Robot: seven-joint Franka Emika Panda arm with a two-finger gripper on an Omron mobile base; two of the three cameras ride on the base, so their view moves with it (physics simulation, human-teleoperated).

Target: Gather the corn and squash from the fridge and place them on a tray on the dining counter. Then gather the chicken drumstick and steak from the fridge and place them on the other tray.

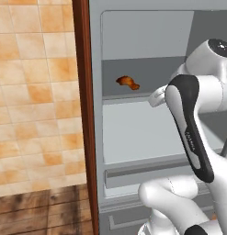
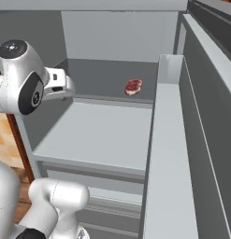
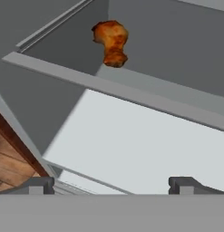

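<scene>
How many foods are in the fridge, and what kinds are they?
Drumstick: 1
Steak: 1
Total: 2

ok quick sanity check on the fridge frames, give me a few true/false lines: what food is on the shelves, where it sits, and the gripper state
1. A chicken drumstick lies on the upper fridge shelf. True.
2. The gripper is shut on the drumstick. False: its fingers stand wide apart and nothing is between them; the drumstick lies well ahead.
3. A steak lies on the same shelf level, seen in the right base view. True.
4. The steak sits on the lower shelf. False: it is on the upper one.
5. Corn lies beside the drumstick. False: no corn is visible there.
</scene>
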